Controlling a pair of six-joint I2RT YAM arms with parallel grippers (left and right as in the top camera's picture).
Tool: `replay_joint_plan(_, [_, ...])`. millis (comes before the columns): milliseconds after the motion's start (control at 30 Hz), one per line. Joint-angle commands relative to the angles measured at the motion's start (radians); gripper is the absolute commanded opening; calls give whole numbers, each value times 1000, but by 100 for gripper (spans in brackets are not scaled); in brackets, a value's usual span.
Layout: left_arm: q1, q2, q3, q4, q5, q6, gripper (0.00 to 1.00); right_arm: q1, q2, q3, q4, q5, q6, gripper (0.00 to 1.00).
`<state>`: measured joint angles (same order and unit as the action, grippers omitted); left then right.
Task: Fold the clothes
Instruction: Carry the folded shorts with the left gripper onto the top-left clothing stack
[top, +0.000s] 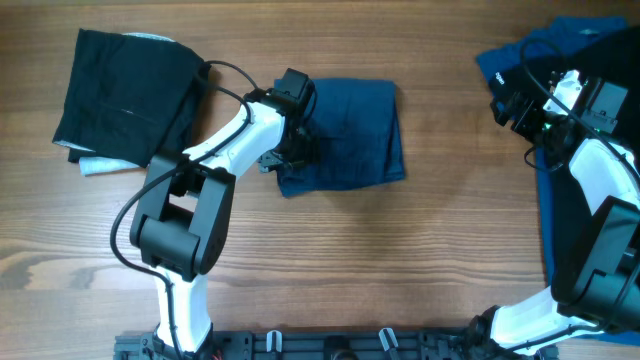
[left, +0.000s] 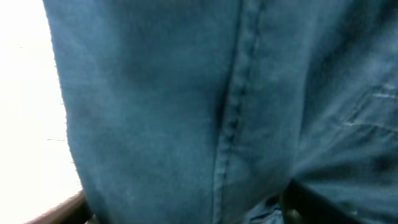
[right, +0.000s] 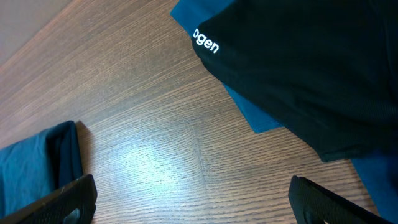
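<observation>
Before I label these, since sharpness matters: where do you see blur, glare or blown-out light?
Left wrist: the folded navy blue cloth garment fills the frame and looks soft, and the left edge is blown out white. Right wrist: sharp, with pale glare on the wooden table. Overhead: evenly lit, clear.

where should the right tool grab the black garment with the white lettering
On the black garment, probably the hem near the white lettering, where it overlaps the blue garment. Bring the open right tool in from the table side, one finger under that edge.
</observation>
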<state>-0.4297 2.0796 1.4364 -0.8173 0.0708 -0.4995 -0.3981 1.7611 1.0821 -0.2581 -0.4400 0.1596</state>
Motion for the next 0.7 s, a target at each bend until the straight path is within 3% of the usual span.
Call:
replay_joint_plan(0, [0,47,-13,-10,45,-3,54,2,-24,5,6,7,0,99])
replay_joint_plan(67, [0,47,-13,-16,40,-2,17,2,-24,5,6,7,0,99])
replay_joint_plan(100, [0,47,-13,-17,33,-2,5,2,-24,5,6,7,0,99])
replay_joint_plan(267, [1,21,6,-27,-107,77,4,2,-24,5,6,7,0,99])
replay_joint_plan(533, [5,-179,50,12,-481,78,4,2,-24,5,7,7,0,100])
replay_joint_plan(667, [44,-245,50,30,-529,115,4,2,-24,5,7,7,0,99])
